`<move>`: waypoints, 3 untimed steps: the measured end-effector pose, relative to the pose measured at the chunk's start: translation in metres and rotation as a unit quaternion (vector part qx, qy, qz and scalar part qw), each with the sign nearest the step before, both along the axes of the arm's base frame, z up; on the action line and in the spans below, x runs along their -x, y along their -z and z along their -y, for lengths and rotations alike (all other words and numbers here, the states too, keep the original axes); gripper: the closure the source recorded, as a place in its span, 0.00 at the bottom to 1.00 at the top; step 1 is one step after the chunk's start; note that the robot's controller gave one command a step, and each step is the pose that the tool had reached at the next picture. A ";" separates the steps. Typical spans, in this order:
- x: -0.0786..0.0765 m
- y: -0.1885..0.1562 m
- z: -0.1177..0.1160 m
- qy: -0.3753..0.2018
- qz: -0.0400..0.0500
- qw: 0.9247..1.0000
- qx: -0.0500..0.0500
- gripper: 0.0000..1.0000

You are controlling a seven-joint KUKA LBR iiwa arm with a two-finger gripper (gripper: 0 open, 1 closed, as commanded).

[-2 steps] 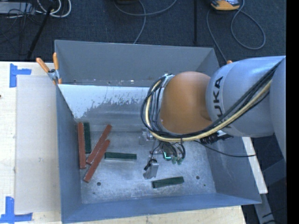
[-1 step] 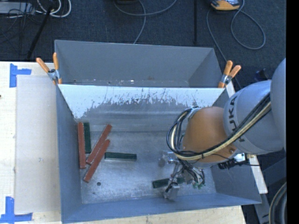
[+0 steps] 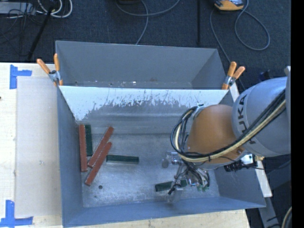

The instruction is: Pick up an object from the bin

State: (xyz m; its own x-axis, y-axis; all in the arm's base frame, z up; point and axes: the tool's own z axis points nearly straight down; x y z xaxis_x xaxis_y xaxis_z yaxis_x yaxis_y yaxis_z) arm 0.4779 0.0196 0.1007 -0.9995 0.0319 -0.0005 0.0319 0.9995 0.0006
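Dark floor [image 3: 142,18] with loose cables is showing behind the grey metal bin [image 3: 137,70]; the bin's bottom is looking scratched and mostly bare.

Arm [image 3: 266,118] is reaching in from the right. Its orange cover [image 3: 211,129] and wrist cable loop [image 3: 183,127] are hanging over the right half of the bin.

Gripper [image 3: 183,183] is sitting low over the near right part of the bin bottom, close to the near wall. Gripper state: can't tell, wrist hardware is blocking the view of whether it's spread or pressed together.

Short dark green block [image 3: 164,187] is lying flat just left of the gripper. Its right end is either touching the gripper tip or sitting right beside it; this angle isn't resolving which, so I'm not calling it held.

Everything else is lying well apart from the gripper, on the left side:
- straight brown bar [image 3: 82,146] is lying front to back near the left wall
- thin dark green bar [image 3: 89,145] is running alongside it, touching its right edge
- upper diagonal brown bar [image 3: 100,146] and lower diagonal brown bar [image 3: 97,165] are lying side by side, slanting from near left to far right
- long dark green bar [image 3: 122,159] is lying crosswise, its left end by the diagonal pair and its right end pointing toward the bin's middle
- small dark speck [image 3: 100,187] is sitting on the bottom, nearer than the brown bars; too small to identify
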 end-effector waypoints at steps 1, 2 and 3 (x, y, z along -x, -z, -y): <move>0.001 -0.003 0.006 0.050 0.000 0.999 0.000 0.00; 0.001 0.031 0.002 0.089 0.002 0.996 0.000 0.00; 0.000 0.031 0.002 0.090 0.002 0.996 0.000 0.00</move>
